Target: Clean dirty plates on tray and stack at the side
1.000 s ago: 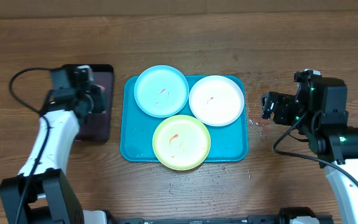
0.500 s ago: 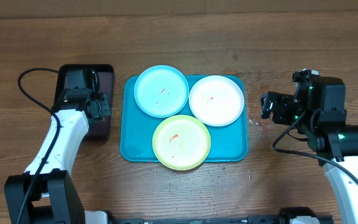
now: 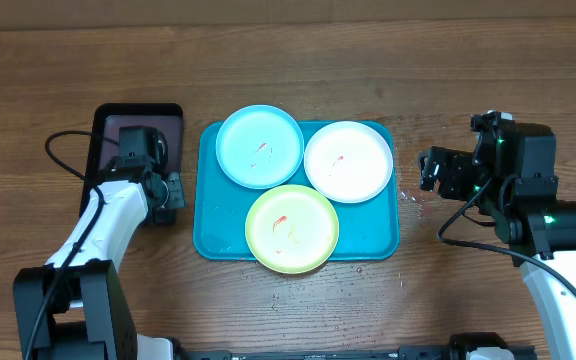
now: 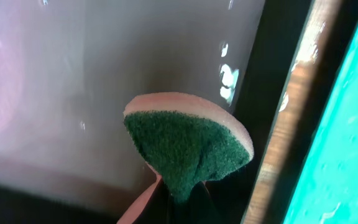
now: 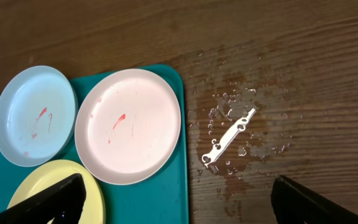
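The turquoise tray (image 3: 214,215) holds three red-smeared plates: light blue (image 3: 259,147) at back left, white (image 3: 348,161) at back right, yellow-green (image 3: 291,228) in front. My left gripper (image 3: 168,190) is shut on a green-and-pink sponge (image 4: 188,146), over the right edge of the black tray (image 3: 108,125), just left of the turquoise tray (image 4: 347,124). My right gripper (image 3: 430,170) is open and empty, hovering right of the tray. In the right wrist view it (image 5: 179,211) looks down on the white plate (image 5: 128,124), the blue plate (image 5: 35,115) and the yellow-green plate (image 5: 42,183).
The black tray's wet floor (image 4: 73,93) shows in the left wrist view. A puddle of water drops (image 5: 235,130) lies on the wooden table just right of the turquoise tray; it also shows in the overhead view (image 3: 413,195).
My left gripper has moved toward the front and right along the black tray with the sponge, nearer the turquoise tray. The right arm and the plates have not moved.
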### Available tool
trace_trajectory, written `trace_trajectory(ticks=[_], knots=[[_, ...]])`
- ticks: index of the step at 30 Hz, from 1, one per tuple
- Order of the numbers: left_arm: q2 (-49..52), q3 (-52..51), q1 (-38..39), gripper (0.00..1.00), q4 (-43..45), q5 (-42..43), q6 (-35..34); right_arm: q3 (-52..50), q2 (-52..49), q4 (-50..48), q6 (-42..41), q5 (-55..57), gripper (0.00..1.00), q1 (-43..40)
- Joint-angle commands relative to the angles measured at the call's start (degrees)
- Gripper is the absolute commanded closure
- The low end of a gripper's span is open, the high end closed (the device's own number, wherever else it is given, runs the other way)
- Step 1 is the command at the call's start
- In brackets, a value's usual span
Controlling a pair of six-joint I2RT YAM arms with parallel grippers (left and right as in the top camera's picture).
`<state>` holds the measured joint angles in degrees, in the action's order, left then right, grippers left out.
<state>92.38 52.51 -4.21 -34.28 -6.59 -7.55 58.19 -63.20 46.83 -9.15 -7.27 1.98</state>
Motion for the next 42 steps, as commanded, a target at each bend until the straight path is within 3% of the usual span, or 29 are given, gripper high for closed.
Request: trace_trajectory(ticks=[1, 12, 22, 31, 42], knots=[[0.02, -0.28, 0.15, 0.96, -3.15, 1.31, -0.15, 1.46, 0.11, -0.90, 0.22, -0.33, 0.03, 0.31], [-1.95, 1.86, 0.17, 0.96, -6.93, 1.73, -0.15, 1.46, -0.28, -1.51, 0.24, -0.33, 0.03, 0.31], [-3.67, 5.92, 0.17, 0.96, -3.56, 3.85, -0.15, 1.46, -0.59, -1.51, 0.24, -0.31, 0.03, 0.31], [-1.46, 5.60, 0.15, 0.96, -0.92, -2.08, -0.17, 1.46, -0.59, -1.49, 0.24, -0.33, 0.03, 0.31], [4.92, 5.60, 1.05, 0.96, 5.09, 7.69, 1.38, 1.46, -0.59, -1.49, 0.24, -0.33, 0.03, 0.31]])
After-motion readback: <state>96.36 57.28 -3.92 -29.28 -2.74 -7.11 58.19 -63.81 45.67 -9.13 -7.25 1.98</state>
